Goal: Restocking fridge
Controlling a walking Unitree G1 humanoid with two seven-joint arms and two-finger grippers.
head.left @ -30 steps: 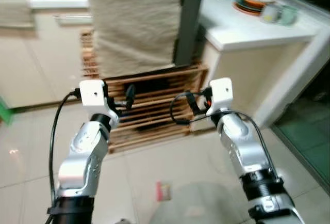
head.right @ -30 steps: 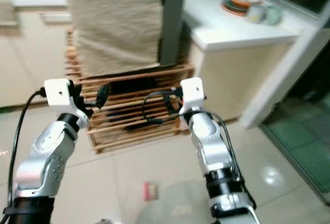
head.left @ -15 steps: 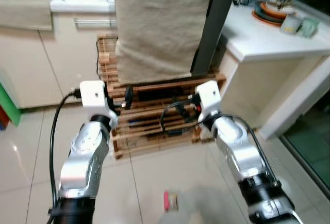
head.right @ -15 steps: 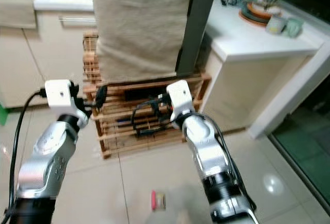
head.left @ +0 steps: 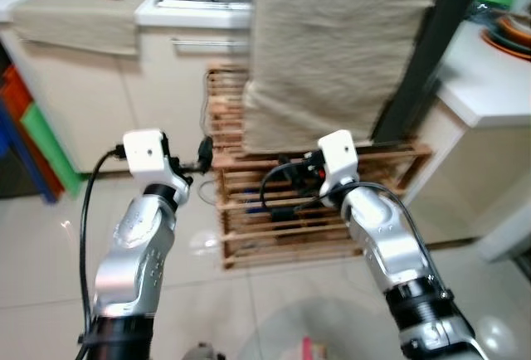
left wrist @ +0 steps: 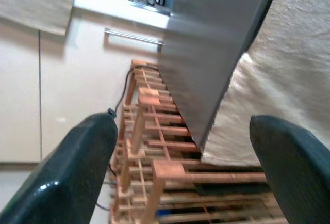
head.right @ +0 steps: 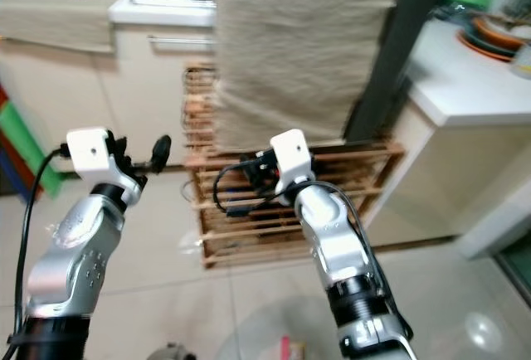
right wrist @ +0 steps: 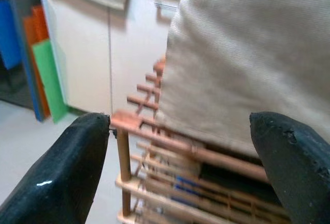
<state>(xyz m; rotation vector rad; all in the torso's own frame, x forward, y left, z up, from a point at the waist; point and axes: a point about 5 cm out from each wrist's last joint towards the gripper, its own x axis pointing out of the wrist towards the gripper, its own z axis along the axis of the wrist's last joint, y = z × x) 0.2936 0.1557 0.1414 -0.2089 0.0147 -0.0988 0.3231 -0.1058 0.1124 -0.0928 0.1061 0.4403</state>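
Head views swing leftward since a second ago, bringing the beige-cloth-draped fridge (head.left: 340, 45) over its slatted wooden rack (head.left: 307, 211) dead ahead while left gripper (left wrist: 175, 167) and right gripper (right wrist: 180, 167) hang wide-open and empty, so restocking seems unstarted.

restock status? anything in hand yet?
Nothing looks done. Left gripper and right gripper are open and empty, held before the cloth-draped fridge on its wooden rack. No groceries in hand; the whole restock looks left.
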